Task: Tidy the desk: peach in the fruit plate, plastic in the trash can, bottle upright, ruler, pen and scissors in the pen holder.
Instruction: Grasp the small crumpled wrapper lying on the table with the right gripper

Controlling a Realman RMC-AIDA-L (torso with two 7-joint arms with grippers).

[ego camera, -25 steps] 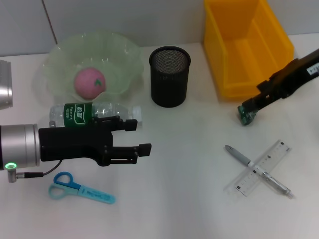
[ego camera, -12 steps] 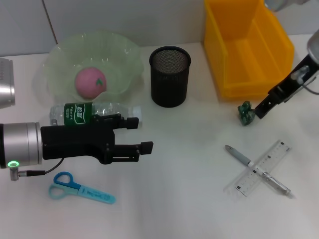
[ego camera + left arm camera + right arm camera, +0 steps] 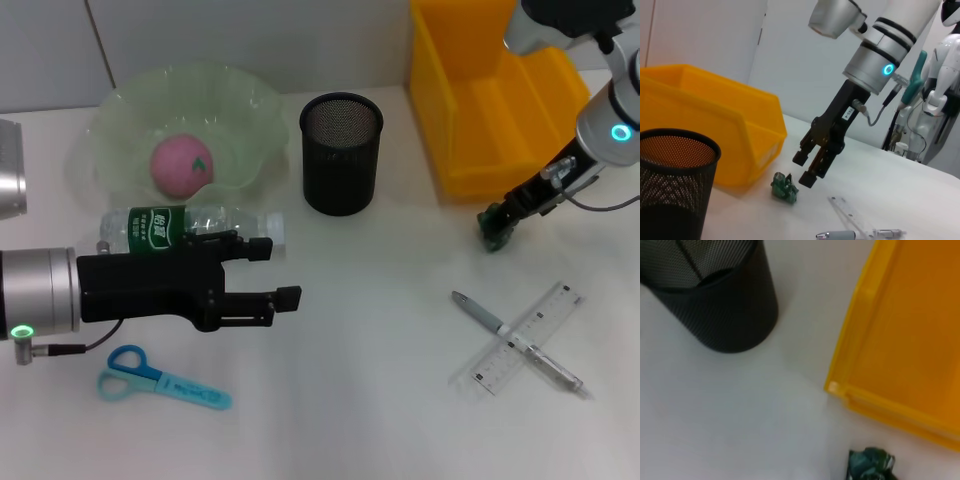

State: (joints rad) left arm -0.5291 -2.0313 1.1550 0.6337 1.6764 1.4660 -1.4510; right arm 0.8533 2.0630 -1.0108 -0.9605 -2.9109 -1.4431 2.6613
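We're in a robotics lab, staged to look like an office desk. The plain white tabletop (image 3: 380, 400) runs up to bare pale wall panels (image 3: 705, 35) at twelve o'clock. From the left wrist view, a white humanoid robot (image 3: 940, 90) stands parked in the background with teal fittings. Desk props complete the set: a black mesh pen holder (image 3: 341, 153) and a yellow plastic bin (image 3: 490, 90) at one o'clock.

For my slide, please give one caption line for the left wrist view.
Right hand open beside the crumpled green plastic, near the yellow bin.
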